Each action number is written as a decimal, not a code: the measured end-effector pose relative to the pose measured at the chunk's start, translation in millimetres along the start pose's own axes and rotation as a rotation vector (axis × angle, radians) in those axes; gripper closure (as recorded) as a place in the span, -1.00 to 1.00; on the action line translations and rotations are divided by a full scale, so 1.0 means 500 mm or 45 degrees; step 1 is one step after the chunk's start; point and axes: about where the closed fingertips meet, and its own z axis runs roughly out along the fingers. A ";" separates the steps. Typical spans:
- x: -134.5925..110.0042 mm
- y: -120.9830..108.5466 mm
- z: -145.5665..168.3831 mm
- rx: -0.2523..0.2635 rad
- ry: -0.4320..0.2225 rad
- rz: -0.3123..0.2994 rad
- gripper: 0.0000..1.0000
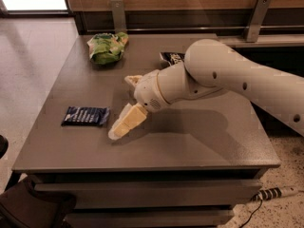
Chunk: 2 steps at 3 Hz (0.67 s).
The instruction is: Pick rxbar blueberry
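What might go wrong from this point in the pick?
The open hand hovers beside the flat dark navy-blue bar wrapper, its lower finger close to the grey table. Coming in sideways, it may shove the thin bar towards the table edge instead of straddling it. Since the bar lies flat, the fingers may also scrape the tabletop or close above it.
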 end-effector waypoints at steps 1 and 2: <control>-0.012 0.004 0.037 0.020 -0.081 0.028 -1.00; -0.023 0.008 0.058 0.035 -0.138 0.045 -1.00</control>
